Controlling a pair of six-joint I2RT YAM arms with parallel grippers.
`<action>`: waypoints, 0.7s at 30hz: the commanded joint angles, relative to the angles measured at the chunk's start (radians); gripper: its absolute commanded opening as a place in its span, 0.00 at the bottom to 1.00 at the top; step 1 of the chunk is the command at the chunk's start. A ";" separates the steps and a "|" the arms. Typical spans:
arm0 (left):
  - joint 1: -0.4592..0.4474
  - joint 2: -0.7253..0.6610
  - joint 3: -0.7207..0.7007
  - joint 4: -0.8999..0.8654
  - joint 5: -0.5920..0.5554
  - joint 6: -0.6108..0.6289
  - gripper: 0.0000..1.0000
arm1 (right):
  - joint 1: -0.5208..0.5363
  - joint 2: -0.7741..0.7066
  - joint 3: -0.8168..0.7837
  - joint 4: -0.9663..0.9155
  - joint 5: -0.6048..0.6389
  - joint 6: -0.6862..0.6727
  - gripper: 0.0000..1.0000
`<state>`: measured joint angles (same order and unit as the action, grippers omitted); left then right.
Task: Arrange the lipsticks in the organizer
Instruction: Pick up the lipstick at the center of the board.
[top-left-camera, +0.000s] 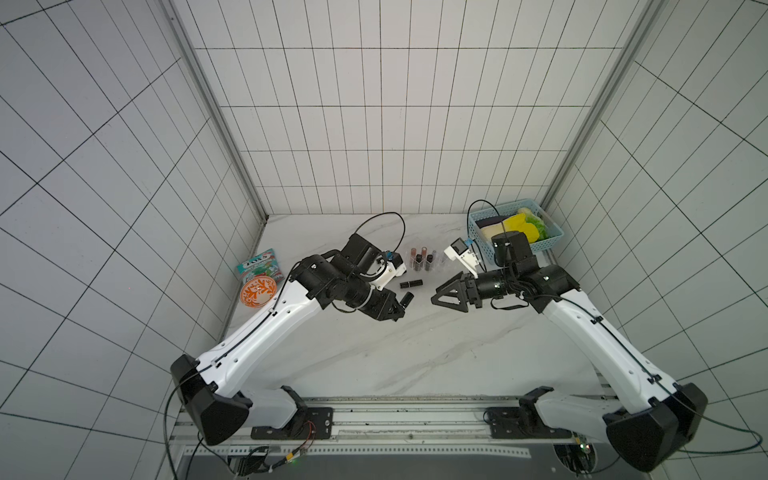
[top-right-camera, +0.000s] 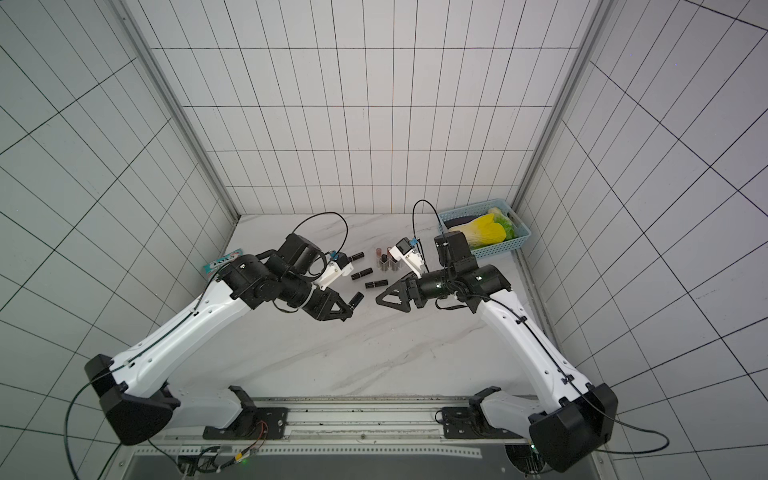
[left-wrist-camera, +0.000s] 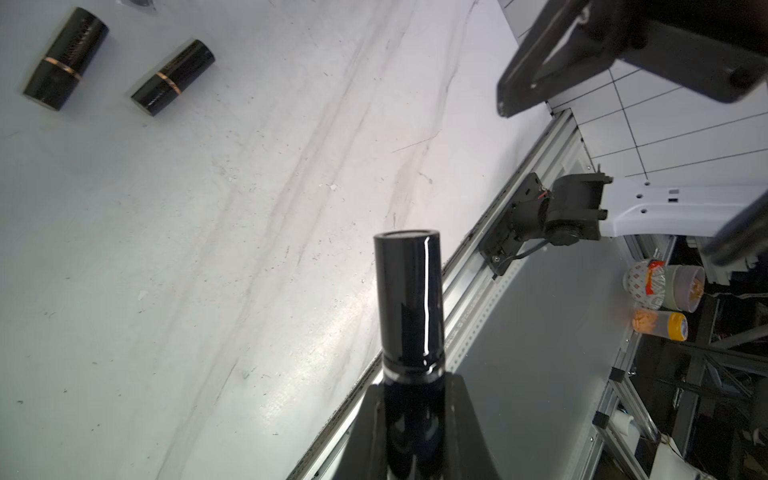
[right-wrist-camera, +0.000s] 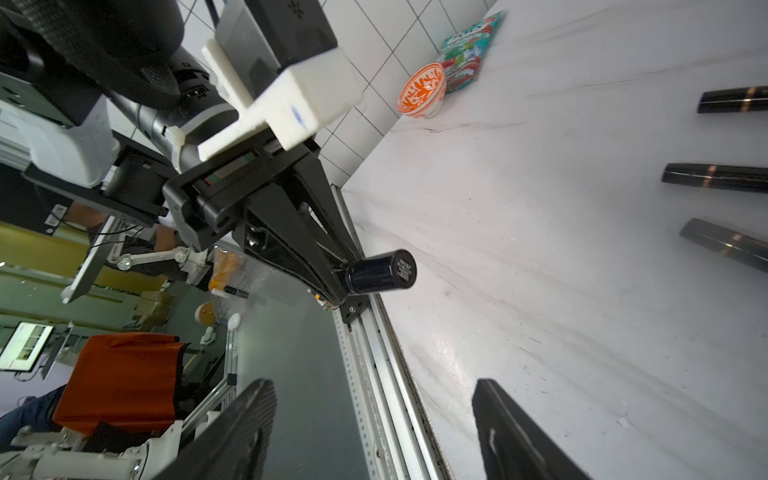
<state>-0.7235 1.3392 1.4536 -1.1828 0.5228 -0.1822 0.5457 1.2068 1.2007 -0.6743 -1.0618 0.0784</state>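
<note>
My left gripper (top-left-camera: 400, 309) is shut on a glossy black lipstick (top-left-camera: 406, 300), held above the table with its cap end sticking out past the fingertips (left-wrist-camera: 409, 299). Facing it a short way to the right, my right gripper (top-left-camera: 435, 296) is open and empty; its fingers (right-wrist-camera: 232, 432) stand wide apart. The clear organizer (top-left-camera: 440, 259) stands behind the grippers with several lipsticks upright in its slots. One black lipstick (top-left-camera: 411, 284) lies in front of it, and a top view shows two more lying lipsticks (top-right-camera: 360, 274) beside it.
A light-blue basket (top-left-camera: 552, 239) with yellow and green items sits at the back right. An orange patterned bowl (top-left-camera: 257, 291) and a snack packet (top-left-camera: 259, 264) lie by the left wall. A metal rail (top-left-camera: 395, 415) runs along the table's front edge.
</note>
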 joint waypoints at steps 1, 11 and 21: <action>-0.021 -0.027 0.033 0.009 0.080 0.024 0.06 | 0.040 0.010 0.021 0.062 -0.111 -0.010 0.79; -0.047 -0.099 0.019 0.057 0.133 0.018 0.06 | 0.109 0.120 0.054 0.122 -0.158 -0.006 0.76; -0.051 -0.098 0.002 0.058 0.114 0.024 0.06 | 0.146 0.098 -0.018 0.357 -0.243 0.155 0.46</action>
<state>-0.7712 1.2518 1.4582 -1.1587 0.6270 -0.1753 0.6811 1.3327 1.2037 -0.4351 -1.2579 0.1654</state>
